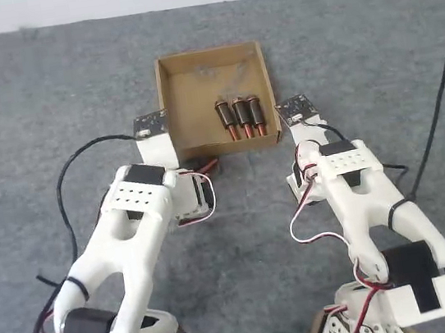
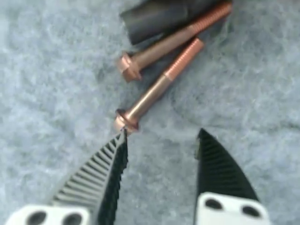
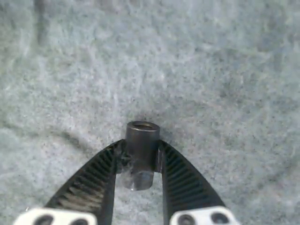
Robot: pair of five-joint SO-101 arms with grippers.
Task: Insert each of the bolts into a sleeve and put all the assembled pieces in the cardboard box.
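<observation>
Two copper bolts lie side by side on the grey carpet: the nearer bolt (image 2: 154, 93) and a second bolt (image 2: 173, 42) whose threaded end rests against a black sleeve (image 2: 159, 16). My left gripper (image 2: 162, 133) is open just short of them, one fingertip (image 2: 121, 140) at the nearer bolt's head. My right gripper (image 3: 141, 157) is shut on another black sleeve (image 3: 142, 138), held upright with its hole facing up, just above the carpet. The cardboard box (image 1: 166, 108) stands at the back centre and holds three assembled pieces (image 1: 242, 116) along its front wall.
Two white arms (image 1: 143, 219) (image 1: 357, 181) stand either side of the gap in front of the box, with cables trailing to the left and right. Grey carpet (image 1: 30, 94) covers the table around them.
</observation>
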